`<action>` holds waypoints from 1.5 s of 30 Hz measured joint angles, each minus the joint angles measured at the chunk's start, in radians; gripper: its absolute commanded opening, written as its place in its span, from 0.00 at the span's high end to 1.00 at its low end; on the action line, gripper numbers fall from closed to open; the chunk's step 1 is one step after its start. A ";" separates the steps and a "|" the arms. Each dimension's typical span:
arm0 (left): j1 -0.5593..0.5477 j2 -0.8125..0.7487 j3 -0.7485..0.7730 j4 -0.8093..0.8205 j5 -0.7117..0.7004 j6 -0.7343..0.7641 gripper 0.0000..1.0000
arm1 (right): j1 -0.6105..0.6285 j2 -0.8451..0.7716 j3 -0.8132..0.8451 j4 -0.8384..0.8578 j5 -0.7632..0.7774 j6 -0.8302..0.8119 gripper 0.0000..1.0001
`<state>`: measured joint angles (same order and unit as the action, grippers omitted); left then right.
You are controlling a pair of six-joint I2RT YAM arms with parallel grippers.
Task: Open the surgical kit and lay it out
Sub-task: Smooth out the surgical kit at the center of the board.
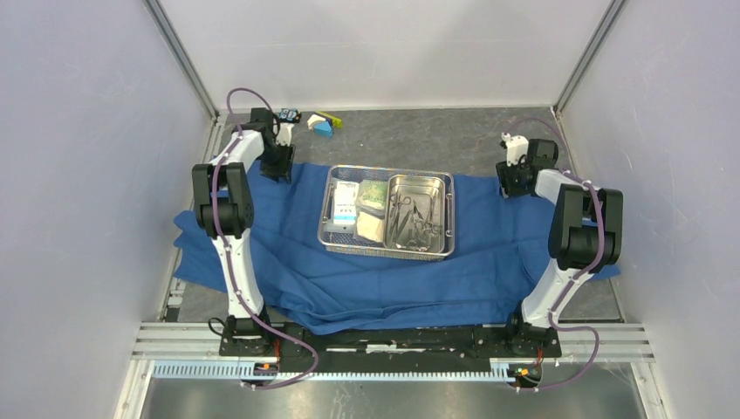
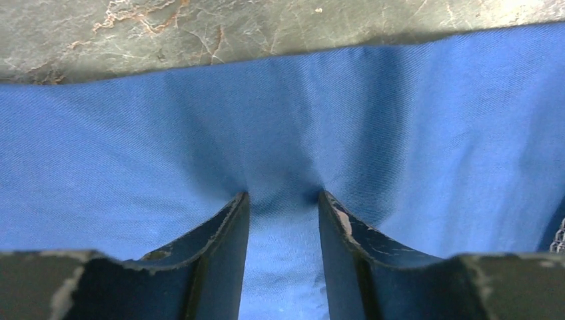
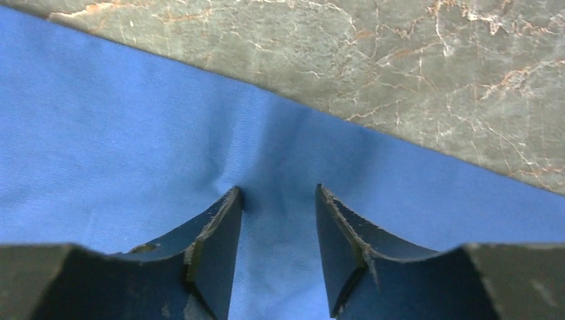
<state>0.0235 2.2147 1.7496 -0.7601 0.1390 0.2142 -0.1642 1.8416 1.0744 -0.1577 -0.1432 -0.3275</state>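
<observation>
- Left gripper point(image 2: 282, 197): jaws half apart, tips sunk in the puckered large blue cloth wrap point(image 2: 133, 167); grip uncertain.
- Right gripper point(image 3: 278, 190): the same.
- Print on the small clear packets point(image 1: 370, 227) is unreadable.

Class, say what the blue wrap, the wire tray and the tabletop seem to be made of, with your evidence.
Blue wrap: woven cloth, matt; fine weave and soft creases show.
Wire tray: probably steel, shiny; silvery mesh walls.
Tabletop: grey stone or a stone-look surface, hard to tell which; pale and orange veins.
</observation>
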 measured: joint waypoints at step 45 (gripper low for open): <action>-0.063 -0.387 -0.360 0.267 -0.002 -0.125 0.31 | -0.048 0.042 0.038 0.001 -0.163 -0.049 1.00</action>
<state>-0.0391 1.8278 1.3891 -0.4934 0.1368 0.0895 -0.2123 1.8835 1.1122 -0.1566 -0.3058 -0.3767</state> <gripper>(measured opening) 0.687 0.014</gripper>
